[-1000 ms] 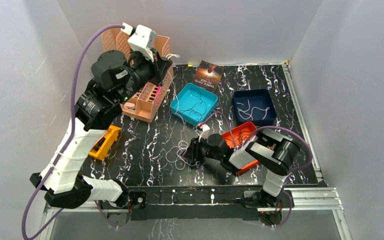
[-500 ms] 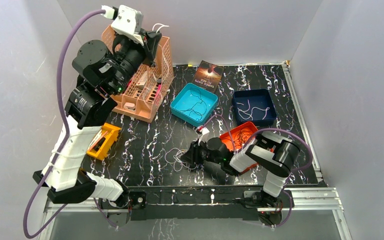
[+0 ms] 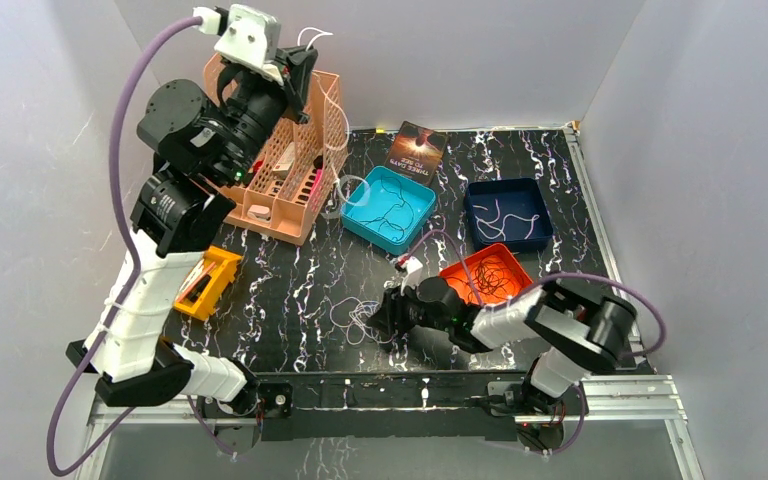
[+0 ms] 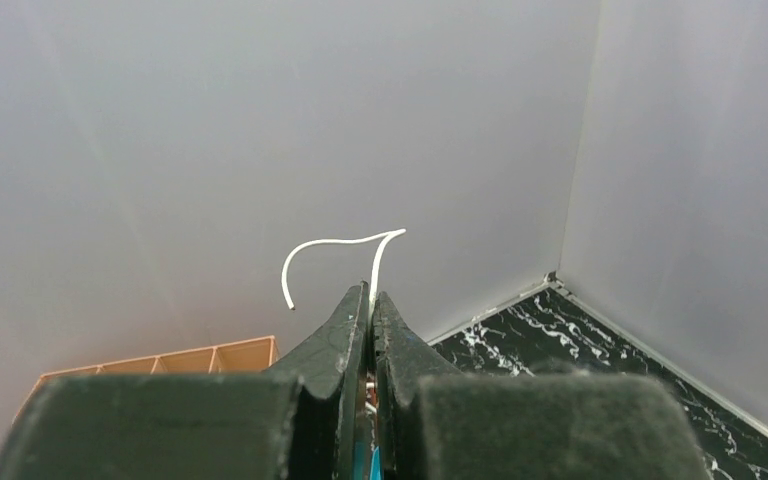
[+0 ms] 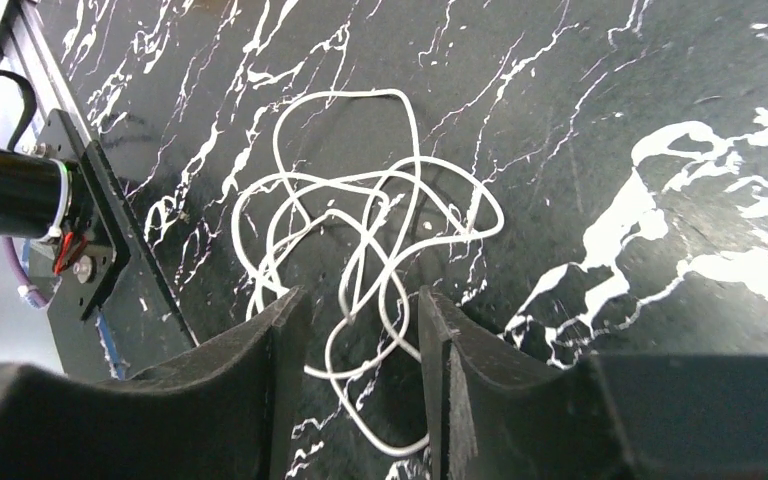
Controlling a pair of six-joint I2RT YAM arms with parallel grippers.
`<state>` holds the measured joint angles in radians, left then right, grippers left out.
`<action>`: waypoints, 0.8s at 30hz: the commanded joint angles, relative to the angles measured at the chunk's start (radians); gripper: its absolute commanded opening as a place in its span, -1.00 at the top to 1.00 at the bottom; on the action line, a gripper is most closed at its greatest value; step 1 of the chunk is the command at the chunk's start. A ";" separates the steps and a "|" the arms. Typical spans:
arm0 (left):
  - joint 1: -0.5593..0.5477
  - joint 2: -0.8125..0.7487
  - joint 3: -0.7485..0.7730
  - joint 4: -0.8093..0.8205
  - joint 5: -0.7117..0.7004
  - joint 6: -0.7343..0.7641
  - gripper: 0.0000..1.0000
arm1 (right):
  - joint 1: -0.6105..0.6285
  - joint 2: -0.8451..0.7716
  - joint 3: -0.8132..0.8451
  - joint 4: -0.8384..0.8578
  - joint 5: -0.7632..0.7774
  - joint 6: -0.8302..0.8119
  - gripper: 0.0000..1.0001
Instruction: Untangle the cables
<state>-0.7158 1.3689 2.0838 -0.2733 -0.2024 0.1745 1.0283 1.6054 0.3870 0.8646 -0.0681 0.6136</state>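
Overhead overview, close wrist views, shared tangle (image 3: 350,316)

left gripper (image 4: 371,296) raised, white cable (image 4: 340,240) lifted higher

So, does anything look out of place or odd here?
One white cable, pinched in the raised left fingers, trails down across the peach basket toward the teal tray. A tangle sits by the open right fingers.
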 commanded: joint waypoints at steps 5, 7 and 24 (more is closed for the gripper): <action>-0.004 -0.067 -0.114 0.072 -0.011 -0.002 1.00 | 0.005 -0.343 0.104 -0.410 0.161 -0.205 -0.17; -0.004 -0.089 -0.157 0.087 -0.002 -0.020 1.00 | 0.004 -0.424 0.131 -0.500 0.206 -0.247 -0.21; -0.003 -0.190 -0.353 0.080 0.066 -0.166 1.00 | 0.006 -0.861 0.135 -0.497 0.282 -0.413 -0.29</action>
<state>-0.7158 1.2137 1.7412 -0.2127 -0.1719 0.0467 1.0290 0.8181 0.5117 0.1959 0.2287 0.2668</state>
